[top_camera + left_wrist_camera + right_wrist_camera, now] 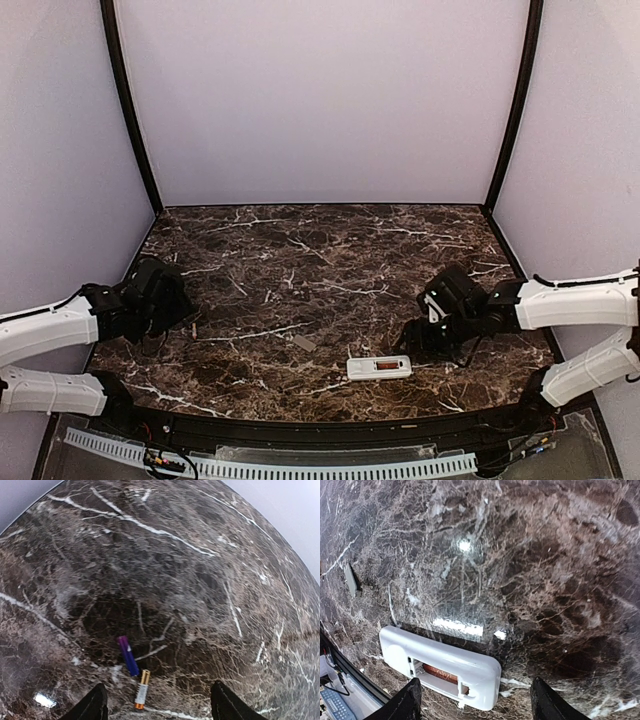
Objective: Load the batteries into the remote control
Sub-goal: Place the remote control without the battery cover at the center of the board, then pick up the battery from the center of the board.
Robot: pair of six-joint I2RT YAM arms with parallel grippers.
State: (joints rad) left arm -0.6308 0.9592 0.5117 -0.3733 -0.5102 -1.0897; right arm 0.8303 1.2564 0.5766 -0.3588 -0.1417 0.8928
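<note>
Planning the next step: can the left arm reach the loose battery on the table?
Probably yes: the battery lies uncovered just ahead of the open left gripper, a purple piece close beside it.

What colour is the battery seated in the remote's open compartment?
Reddish-orange: the battery lies in the white remote control. It shows best in the right wrist view.

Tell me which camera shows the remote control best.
The right wrist view: the remote control lies close, back up, its compartment open with one reddish battery inside. The top external view shows it small near the front edge of the table. The left wrist view misses it.
</note>
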